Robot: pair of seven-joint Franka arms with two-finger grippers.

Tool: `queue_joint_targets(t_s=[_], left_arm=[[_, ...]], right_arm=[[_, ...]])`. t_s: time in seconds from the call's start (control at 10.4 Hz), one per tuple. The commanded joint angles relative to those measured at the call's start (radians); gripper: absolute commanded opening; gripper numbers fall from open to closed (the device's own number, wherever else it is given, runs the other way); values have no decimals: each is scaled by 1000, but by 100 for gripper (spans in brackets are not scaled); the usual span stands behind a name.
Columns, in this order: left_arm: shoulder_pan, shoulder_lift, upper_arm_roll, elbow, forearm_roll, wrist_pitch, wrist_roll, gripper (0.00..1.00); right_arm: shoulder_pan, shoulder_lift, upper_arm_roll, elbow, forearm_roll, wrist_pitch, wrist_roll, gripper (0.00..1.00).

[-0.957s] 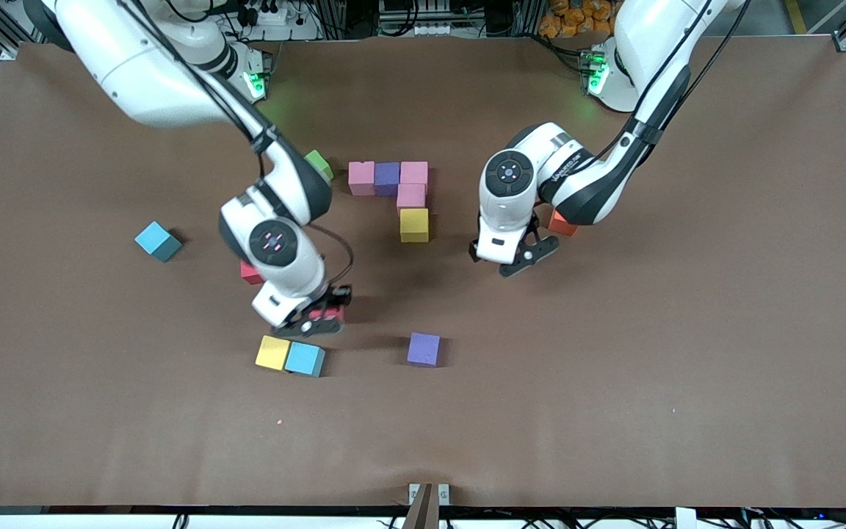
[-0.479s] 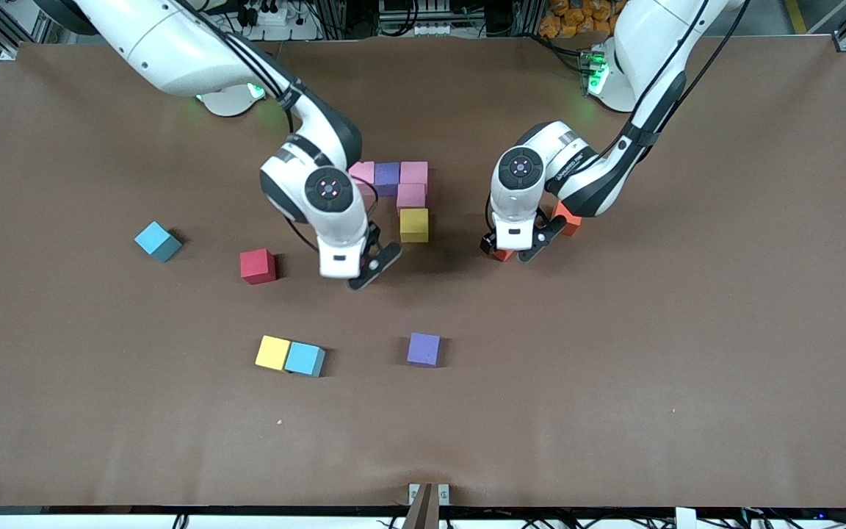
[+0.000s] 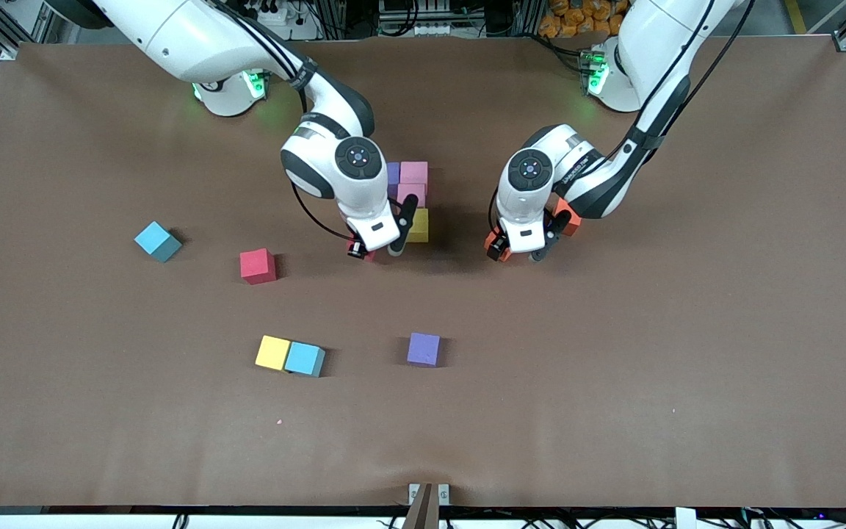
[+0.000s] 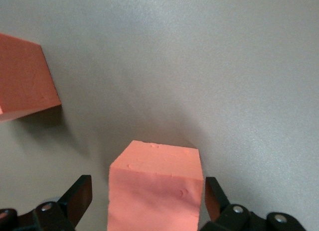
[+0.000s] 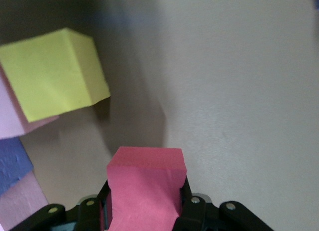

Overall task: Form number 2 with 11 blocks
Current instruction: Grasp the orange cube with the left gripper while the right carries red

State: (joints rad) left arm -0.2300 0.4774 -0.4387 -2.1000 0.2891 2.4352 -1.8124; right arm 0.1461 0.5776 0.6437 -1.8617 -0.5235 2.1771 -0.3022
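Observation:
The partial number 2 shows a purple block (image 3: 393, 173), two pink blocks (image 3: 414, 172) and a yellow block (image 3: 418, 225) below them. My right gripper (image 3: 375, 251) is shut on a red block (image 5: 144, 191), low beside that yellow block (image 5: 55, 71), on the side toward the right arm's end. My left gripper (image 3: 517, 253) is open and straddles an orange block (image 4: 155, 186), with a gap at one finger (image 4: 79, 196). A second orange block (image 3: 567, 217) lies close by, partly under the left arm. The right arm hides the top row's end.
Loose blocks lie on the brown table: a light blue one (image 3: 157, 241) toward the right arm's end, a red one (image 3: 257, 265), a yellow (image 3: 273, 353) and light blue (image 3: 305, 359) pair touching, and a purple one (image 3: 424, 349) nearer the front camera.
My right gripper has carried the red block from above the yellow and light blue pair to beside the figure's yellow block. My left gripper has turned and settled around the orange block.

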Motion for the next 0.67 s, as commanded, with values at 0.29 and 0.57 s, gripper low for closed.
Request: queue_joint_targets(t_s=[0.29,0.57], left_arm=[[6,13,-5,-3,2,25,-31,100],[8,15,-3,-2,10,25,-31,100]], right_arm=[[-13,18,20,-86,-135,142,-66,34],[-20,18,51,-93,-124,135,-58,34]])
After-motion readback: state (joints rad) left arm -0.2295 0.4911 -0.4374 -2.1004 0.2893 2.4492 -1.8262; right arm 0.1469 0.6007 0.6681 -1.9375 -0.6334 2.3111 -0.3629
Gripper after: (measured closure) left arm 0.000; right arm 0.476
